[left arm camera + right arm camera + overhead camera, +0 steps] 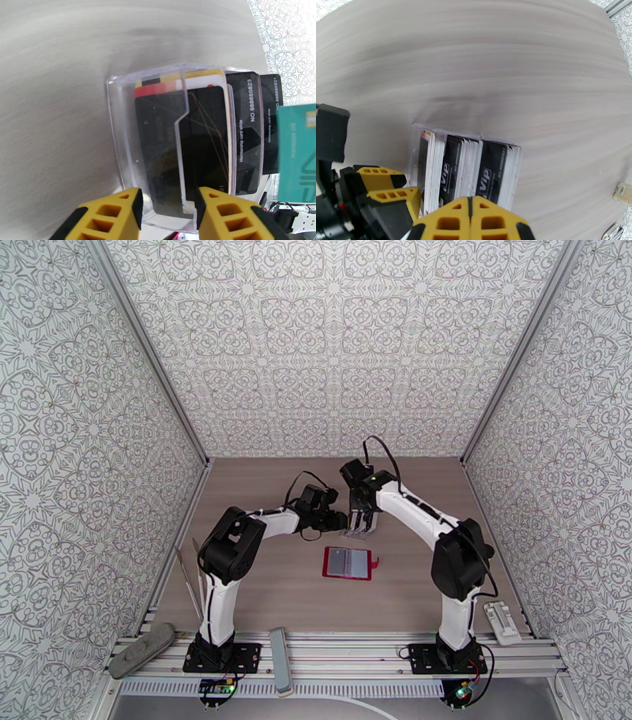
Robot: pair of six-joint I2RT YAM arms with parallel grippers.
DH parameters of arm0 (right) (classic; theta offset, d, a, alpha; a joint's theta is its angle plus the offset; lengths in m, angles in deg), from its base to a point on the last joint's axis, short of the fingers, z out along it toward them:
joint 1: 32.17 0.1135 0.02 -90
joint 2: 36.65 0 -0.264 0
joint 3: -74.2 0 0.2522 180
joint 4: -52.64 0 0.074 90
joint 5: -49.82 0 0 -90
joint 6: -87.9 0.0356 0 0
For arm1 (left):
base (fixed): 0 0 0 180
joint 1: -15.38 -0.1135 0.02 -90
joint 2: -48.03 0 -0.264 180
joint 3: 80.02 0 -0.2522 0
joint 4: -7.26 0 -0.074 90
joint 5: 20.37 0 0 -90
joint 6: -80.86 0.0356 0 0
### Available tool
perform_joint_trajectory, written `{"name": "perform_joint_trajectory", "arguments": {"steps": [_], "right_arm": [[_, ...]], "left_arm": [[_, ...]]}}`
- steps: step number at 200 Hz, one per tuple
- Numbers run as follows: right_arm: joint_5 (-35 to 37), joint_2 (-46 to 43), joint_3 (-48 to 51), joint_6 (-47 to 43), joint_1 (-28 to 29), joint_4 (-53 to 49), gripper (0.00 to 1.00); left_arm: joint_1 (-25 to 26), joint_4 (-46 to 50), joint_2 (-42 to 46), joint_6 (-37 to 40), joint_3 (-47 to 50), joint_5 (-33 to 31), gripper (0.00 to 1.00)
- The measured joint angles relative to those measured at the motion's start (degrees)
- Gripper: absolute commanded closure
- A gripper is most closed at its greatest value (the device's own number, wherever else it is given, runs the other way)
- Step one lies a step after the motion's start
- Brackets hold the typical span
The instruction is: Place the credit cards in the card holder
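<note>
Yellow-fingered, my left hand (pixel 168 199) clamps the near end of the clear box (pixel 118 138), steadying the credit cards (pixel 245 130) stacked inside. My right hand (pixel 471 205) is pinched nearly flat, apparently on the teal card (pixel 296 152) beside the stack. I'd lift it straight clear, then carry it to the card holder (pixel 347 562), which lies open on the table (pixel 261 595), with the card's edge aimed at a pocket.

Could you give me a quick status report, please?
Left end effector straddles clear card box, grip unclear. Right end effector shut, apparently holding teal card. Red card holder open, unobstructed.
</note>
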Motion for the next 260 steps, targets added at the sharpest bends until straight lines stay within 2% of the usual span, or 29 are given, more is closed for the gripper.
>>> {"name": "perform_joint_trajectory", "arguments": {"steps": [40,74,127,182,224,260], "right_arm": [[-0.9,-8.5,5.4,0.1,0.0,2.0,1.0],[-4.3,-16.9,11.5,0.4,0.0,5.3,1.0],[-14.7,-28.3,23.6,1.4,-2.0,13.2,1.0],[-27.6,-38.4,39.3,4.7,-4.0,25.6,1.0],[-33.0,-43.3,50.7,8.5,-4.3,35.7,1.0],[-34.7,-46.8,59.3,11.6,-4.5,42.7,1.0]], "left_arm": [[-0.2,1.3,0.9,0.1,0.3,-0.8,0.58],[-0.8,3.2,3.2,0.2,1.7,-1.5,0.58],[-2.4,5.2,9.0,0.3,3.1,-2.9,0.57],[-2.7,6.5,12.3,0.7,5.5,-3.8,0.57],[-2.1,8.3,16.6,2.1,10.7,-5.0,0.58],[0.2,9.2,17.9,3.6,14.0,-6.0,0.57]]}}
